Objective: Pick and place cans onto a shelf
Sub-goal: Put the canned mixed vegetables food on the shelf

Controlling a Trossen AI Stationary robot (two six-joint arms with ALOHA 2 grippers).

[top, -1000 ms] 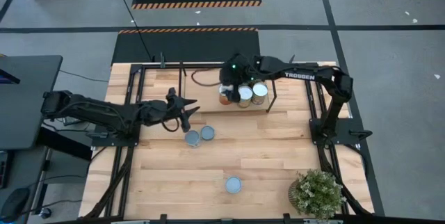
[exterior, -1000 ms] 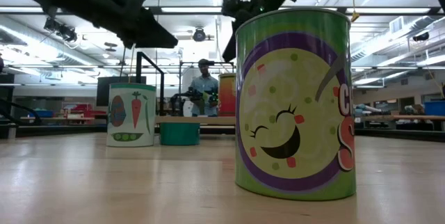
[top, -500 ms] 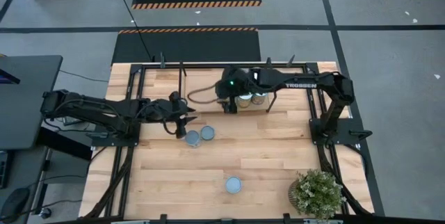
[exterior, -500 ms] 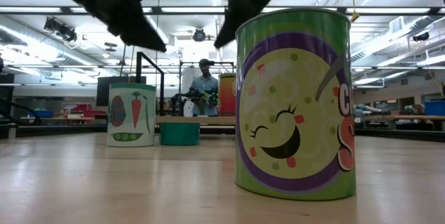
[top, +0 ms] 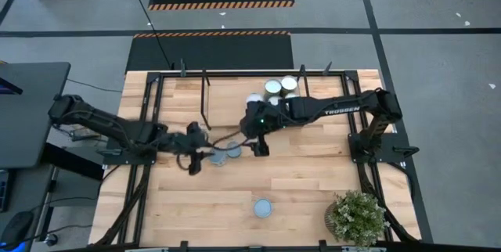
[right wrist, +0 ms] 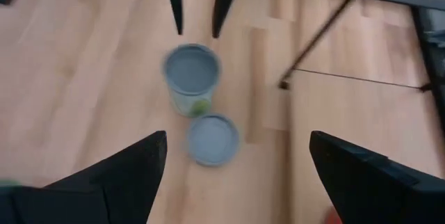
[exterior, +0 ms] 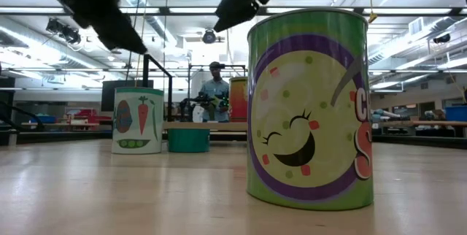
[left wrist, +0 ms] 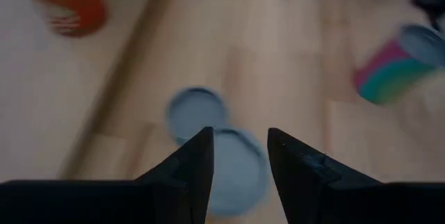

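Beneath both my tools spreads the light-wood plank worktop (top: 313,181). Behind my right tool (top: 259,147) stands the low light-wood shelf with thin black rod frame (top: 227,95), carrying several cans (top: 272,88) in a cluster. My right tool, its fingers spread wide apart with nothing between them, hangs over a pair of touching grey-blue-topped small metal cans (right wrist: 192,69). My left tool (left wrist: 235,156), its fingers apart and unladen, hovers just above the same pair from the opposite side. A lone blue-topped can (top: 262,207) stands well apart, nearer the worktop's front edge, beside a small green potted plant (top: 358,217).
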